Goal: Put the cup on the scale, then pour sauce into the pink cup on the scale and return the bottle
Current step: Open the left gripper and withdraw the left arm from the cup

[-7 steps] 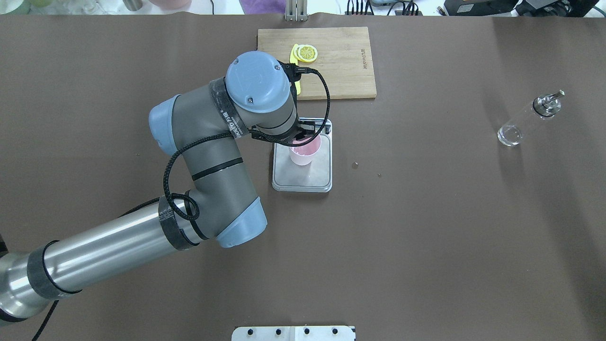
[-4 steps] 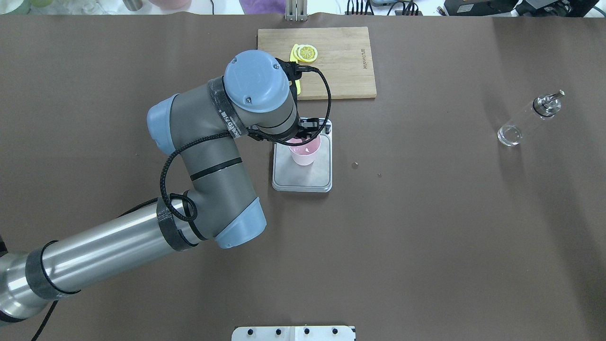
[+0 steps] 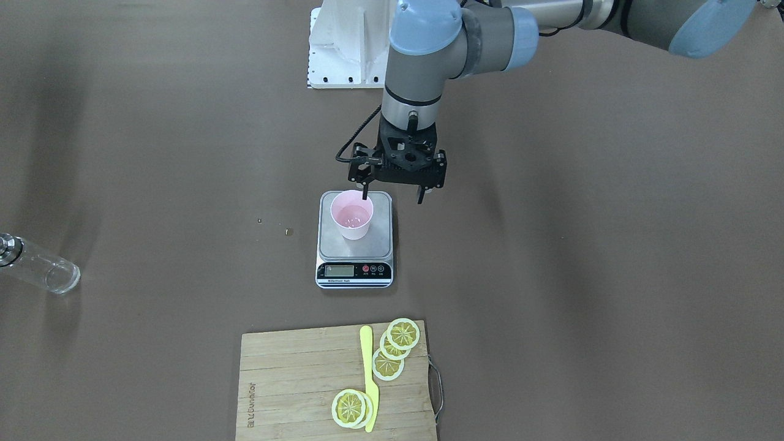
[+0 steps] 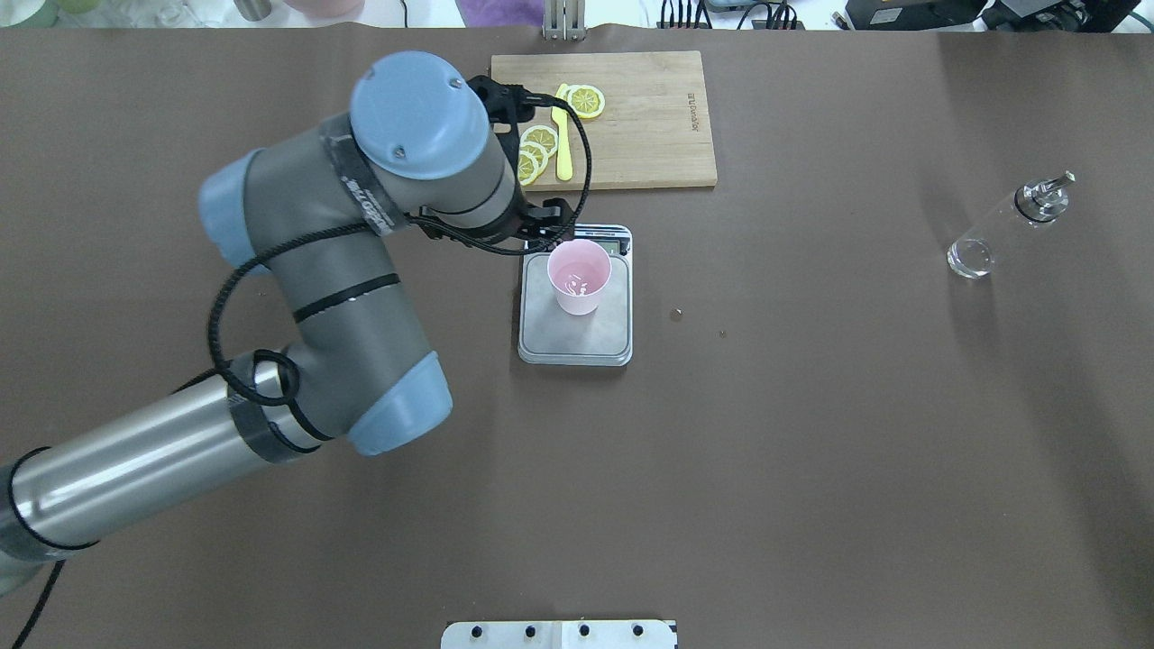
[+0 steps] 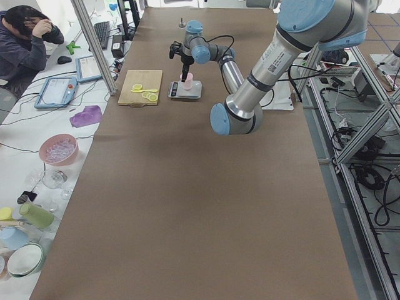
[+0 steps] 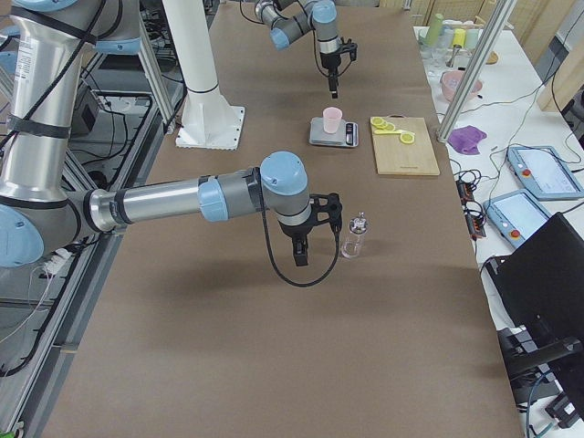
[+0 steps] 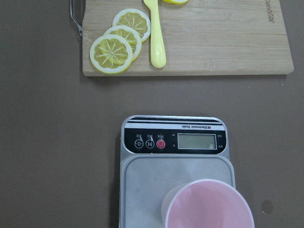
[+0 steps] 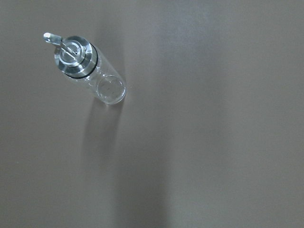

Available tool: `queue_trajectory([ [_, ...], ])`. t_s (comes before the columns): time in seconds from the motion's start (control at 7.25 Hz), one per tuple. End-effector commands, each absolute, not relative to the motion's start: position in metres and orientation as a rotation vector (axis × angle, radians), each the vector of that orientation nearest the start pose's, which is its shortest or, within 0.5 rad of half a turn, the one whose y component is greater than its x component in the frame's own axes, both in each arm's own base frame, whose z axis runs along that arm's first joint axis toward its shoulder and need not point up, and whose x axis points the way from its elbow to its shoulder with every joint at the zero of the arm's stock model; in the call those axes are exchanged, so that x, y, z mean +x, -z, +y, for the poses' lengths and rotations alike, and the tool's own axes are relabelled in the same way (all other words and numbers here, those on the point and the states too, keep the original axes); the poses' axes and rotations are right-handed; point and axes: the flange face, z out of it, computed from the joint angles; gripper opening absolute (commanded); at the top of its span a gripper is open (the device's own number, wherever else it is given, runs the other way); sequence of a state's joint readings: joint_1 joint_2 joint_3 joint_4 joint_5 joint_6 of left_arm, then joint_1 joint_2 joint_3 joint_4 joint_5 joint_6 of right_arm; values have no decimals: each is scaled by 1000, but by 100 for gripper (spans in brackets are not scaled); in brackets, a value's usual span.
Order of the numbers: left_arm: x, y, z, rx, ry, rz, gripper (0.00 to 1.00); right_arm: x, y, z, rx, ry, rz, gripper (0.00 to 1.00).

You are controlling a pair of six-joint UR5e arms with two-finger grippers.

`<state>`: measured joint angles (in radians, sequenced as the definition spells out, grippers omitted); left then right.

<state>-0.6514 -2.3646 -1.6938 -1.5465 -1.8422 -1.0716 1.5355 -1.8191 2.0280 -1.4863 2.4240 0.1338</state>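
Drawing the left gripper, spread wide and empty, up off the small pale pink tapered cup, now standing free on the silver steel scale, seemingly finishing placement and leaving next the clear glass bottle, well apart beside the right gripper, opening not tellable.

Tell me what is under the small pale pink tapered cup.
The small pale pink tapered cup stands on the silver-topped rectangular digital kitchen scale, in the half away from its black display strip. The patch of steel beneath the cup's base is covered.
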Motion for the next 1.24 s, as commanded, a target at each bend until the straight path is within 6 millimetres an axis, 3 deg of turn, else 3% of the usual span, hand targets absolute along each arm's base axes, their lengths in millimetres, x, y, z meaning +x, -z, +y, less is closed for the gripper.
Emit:
queue_trajectory([
  [0.0, 371, -193, -512, 290, -149, 831, 98, 44, -502, -398, 332, 91, -878, 100],
  [0.14, 338, -230, -522, 297, -203, 793, 99, 43, -494, -407, 362, 105, -870, 100],
  [0.28, 291, -260, -547, 332, -226, 733, 99, 42, -488, -411, 369, 106, -878, 99],
  [0.41, 226, -312, -563, 308, -279, 716, 99, 40, -489, -411, 333, 48, -893, 99],
  [0.55, 139, -365, -580, 294, -290, 713, 99, 26, -487, -413, 280, -12, -913, 100],
  [0.69, 52, -442, -597, 223, -188, 699, 99, 13, -486, -414, 253, -26, -913, 100],
  [0.83, 7, -493, -600, 204, -206, 677, 99, 1, -485, -415, 232, -26, -914, 100],
  [0.96, -22, -527, -592, 170, -214, 712, 99, -12, -482, -418, 219, -41, -889, 100],
  [1.1, -21, -546, -577, 142, -209, 788, 99, -31, -480, -418, 196, -59, -866, 100],
])
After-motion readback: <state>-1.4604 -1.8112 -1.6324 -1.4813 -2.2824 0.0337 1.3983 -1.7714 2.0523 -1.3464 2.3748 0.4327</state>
